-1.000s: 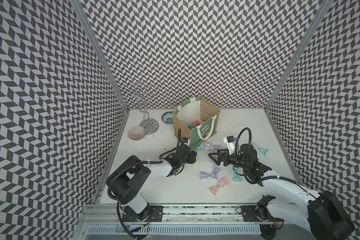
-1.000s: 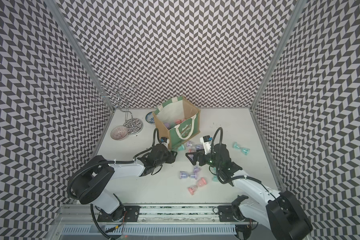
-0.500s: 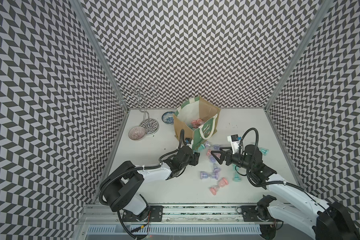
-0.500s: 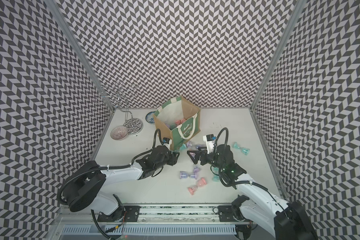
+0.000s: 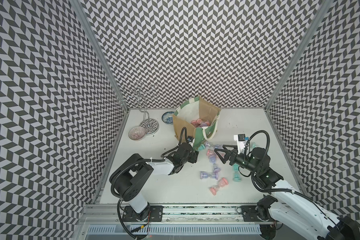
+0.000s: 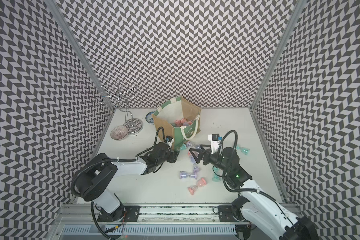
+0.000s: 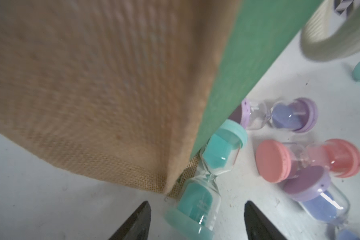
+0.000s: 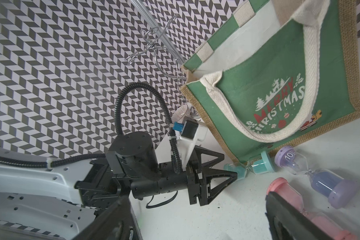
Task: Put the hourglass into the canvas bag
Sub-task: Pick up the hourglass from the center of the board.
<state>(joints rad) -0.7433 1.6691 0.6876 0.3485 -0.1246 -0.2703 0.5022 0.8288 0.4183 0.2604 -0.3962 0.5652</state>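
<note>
Risk: left gripper (image 7: pixel 195 204) has its jaws apart, straddling the near cap of the teal hourglass (image 7: pixel 211 174) without touching it. One finger sits just beside the bottom corner of the canvas bag (image 7: pixel 92 83). Closing or pushing in could catch the jute and shove or tip the bag. The glass is round and the grip would be near an end cap, so it could squirt out or droop on lift. Right gripper (image 5: pixel 220 154) is spread wide and empty, near a pink hourglass (image 8: pixel 277 186). The arms are near each other, so a clash is possible.

Teal hourglass lies on its side, roughly midway between the left and right edges of the table (image 5: pixel 164 191), at the bag's green front base. Its long axis runs along that base, one cap toward the left gripper. The far cap is against the panel, possibly pinned; too blurry to tell.
</note>
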